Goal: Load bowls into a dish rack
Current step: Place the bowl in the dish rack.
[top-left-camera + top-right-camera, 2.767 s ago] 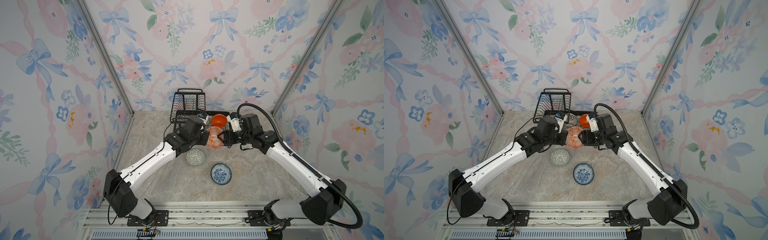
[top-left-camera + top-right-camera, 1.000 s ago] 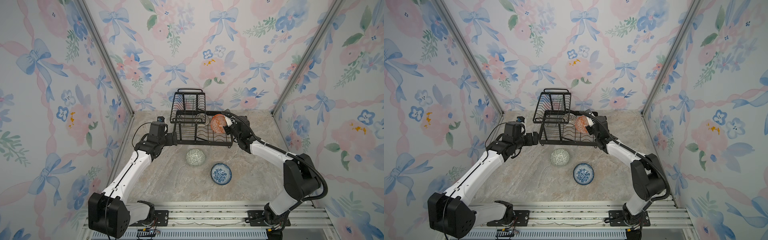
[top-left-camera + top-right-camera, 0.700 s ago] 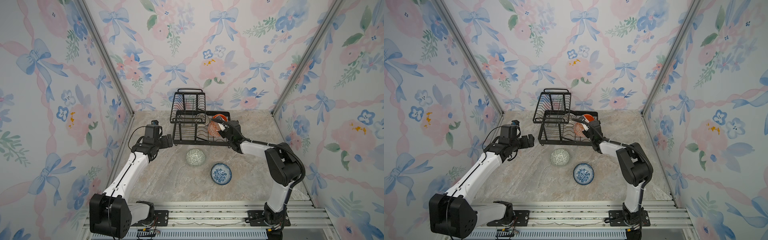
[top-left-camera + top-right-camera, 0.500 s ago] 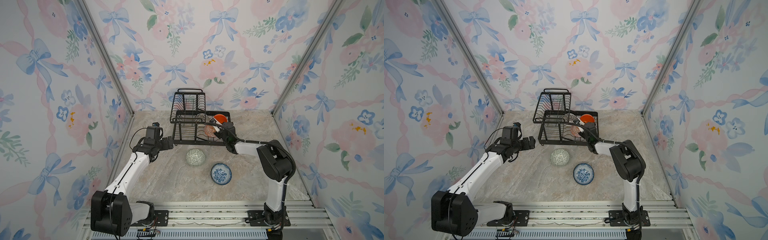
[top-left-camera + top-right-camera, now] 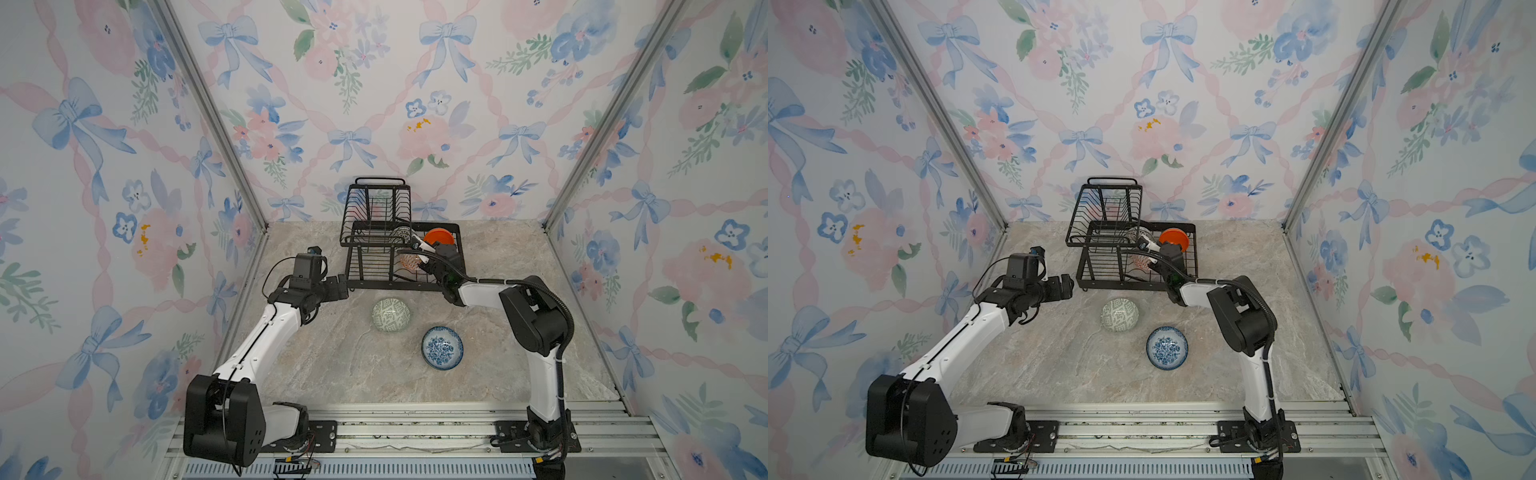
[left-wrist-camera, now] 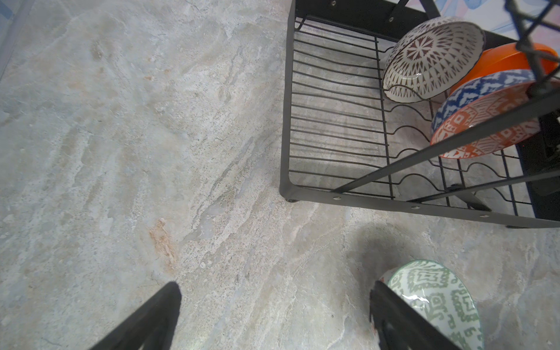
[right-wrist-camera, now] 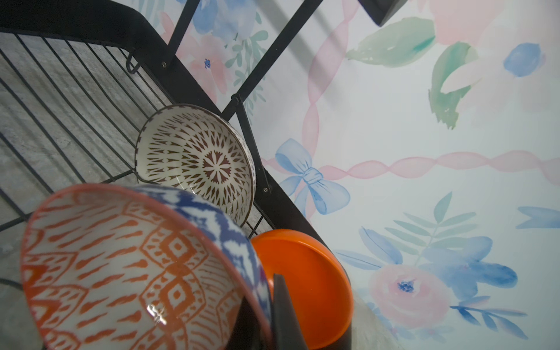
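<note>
The black wire dish rack (image 5: pixel 395 286) (image 5: pixel 1121 286) stands at the back of the table. My right gripper (image 7: pixel 266 291) (image 5: pixel 422 259) is shut on the rim of the orange-and-white geometric bowl (image 7: pixel 130 266) (image 5: pixel 409 262) (image 6: pixel 485 127), which is tilted on edge in the lower tray. Behind it in the tray stand a brown-patterned white bowl (image 7: pixel 197 163) (image 5: pixel 401 233) and a plain orange bowl (image 7: pixel 306 272) (image 5: pixel 440 239). A pale green patterned bowl (image 5: pixel 390 315) (image 6: pixel 436 300) and a blue-and-white floral bowl (image 5: pixel 442 347) (image 5: pixel 1166 347) sit on the table. My left gripper (image 5: pixel 343 286) (image 6: pixel 272 288) is open over bare table at the rack's front left corner.
The rack's raised basket with loop handle (image 5: pixel 380 199) (image 5: pixel 1113 199) overhangs the left part of the tray. Wallpapered walls close in the back and both sides. A metal rail (image 5: pixel 395 419) runs along the table's front edge.
My right gripper has carried the orange-and-white bowl down and leftwards into the lower tray, the arm folding in. My left gripper has drifted slightly towards the front and stayed open.
</note>
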{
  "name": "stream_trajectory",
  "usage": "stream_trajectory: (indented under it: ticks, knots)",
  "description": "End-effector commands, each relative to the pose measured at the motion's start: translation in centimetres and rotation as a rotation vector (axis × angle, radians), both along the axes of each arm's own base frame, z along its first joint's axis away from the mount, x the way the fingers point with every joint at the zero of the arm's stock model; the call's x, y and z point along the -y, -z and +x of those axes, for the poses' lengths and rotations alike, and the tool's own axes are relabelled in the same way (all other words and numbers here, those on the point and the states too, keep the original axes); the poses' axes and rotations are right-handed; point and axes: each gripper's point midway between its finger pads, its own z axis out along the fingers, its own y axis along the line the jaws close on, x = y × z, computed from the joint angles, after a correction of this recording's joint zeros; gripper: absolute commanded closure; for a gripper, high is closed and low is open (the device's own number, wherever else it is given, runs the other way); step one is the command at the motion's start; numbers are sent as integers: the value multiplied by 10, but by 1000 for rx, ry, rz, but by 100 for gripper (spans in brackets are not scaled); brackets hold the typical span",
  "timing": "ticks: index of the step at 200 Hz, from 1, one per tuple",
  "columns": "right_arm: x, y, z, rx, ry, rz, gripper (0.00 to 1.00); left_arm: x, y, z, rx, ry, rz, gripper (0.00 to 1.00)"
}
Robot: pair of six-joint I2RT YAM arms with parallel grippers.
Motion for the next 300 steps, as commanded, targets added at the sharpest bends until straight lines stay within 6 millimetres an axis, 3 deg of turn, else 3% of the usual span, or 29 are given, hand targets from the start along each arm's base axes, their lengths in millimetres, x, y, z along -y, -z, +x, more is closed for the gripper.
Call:
stream_trajectory:
  ticks: [1,102,179,300]
  knots:
    - [-15,-31,9,95,-29,51,100,-1,10,-1,-25,-13,-25,2]
    - [-32,-20,27,140,-46,32,100,1,20,3,-48,-7,-24,2]
    - [-34,-42,35,312,-3,20,100,3,23,8,-60,0,-26,2]
    - [-36,-50,43,434,29,14,100,9,25,14,-72,19,-39,2]
